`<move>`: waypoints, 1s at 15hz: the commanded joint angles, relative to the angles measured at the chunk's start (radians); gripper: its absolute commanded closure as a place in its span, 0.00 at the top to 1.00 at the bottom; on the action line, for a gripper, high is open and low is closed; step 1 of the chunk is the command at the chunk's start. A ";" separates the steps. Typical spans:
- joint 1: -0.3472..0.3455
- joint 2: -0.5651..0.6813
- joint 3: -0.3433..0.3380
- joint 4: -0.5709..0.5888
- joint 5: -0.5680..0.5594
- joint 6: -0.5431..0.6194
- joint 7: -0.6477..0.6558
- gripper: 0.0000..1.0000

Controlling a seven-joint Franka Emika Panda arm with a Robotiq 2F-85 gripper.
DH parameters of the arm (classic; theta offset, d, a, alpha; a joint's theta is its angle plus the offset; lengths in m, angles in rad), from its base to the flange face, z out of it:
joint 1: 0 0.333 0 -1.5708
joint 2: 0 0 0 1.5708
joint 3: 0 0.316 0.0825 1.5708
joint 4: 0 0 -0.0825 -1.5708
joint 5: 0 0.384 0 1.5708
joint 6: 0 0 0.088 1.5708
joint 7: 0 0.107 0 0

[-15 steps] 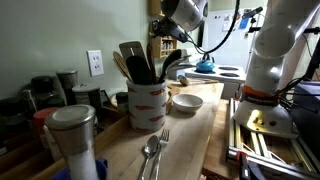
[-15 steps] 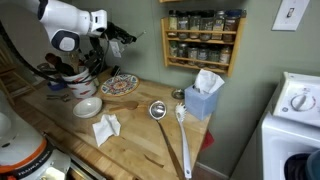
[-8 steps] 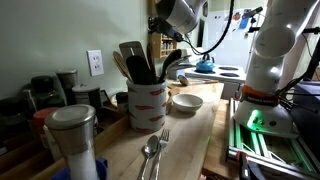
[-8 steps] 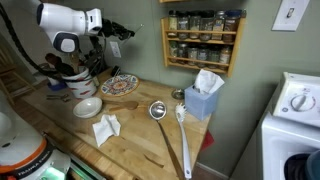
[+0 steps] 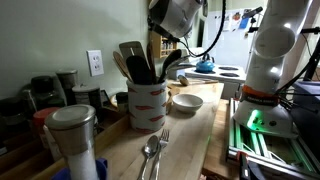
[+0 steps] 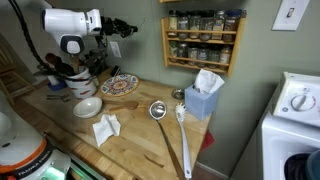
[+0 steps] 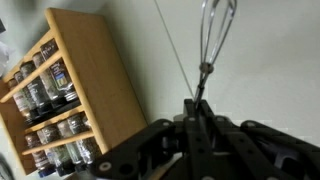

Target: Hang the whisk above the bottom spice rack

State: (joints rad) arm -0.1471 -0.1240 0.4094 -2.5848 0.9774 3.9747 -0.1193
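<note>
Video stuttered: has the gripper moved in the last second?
Yes. The gripper rose slightly, away from the patterned plate below, holding the whisk.

wire whisk [image 7: 204, 70] in the jaws

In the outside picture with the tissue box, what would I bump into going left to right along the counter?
white bowl → patterned plate → round metal scoop → blue tissue box, and past the counter's end, the white stove.

wooden counter [image 6: 140, 135] | utensil crock [image 5: 146, 103] | white bowl [image 6: 87, 107] | patterned plate [image 6: 118, 85] | crumpled napkin [image 6: 106, 128] | metal ladle [image 6: 158, 110] | tissue box [image 6: 203, 100] | lidded canister [image 5: 72, 135] | cutlery [image 5: 155, 150]
</note>
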 commanded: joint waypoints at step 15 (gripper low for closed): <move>0.167 0.113 -0.282 0.177 0.007 0.062 -0.020 0.07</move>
State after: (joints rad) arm -0.0094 -0.0118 0.1587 -2.4061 0.9900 4.0361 -0.1442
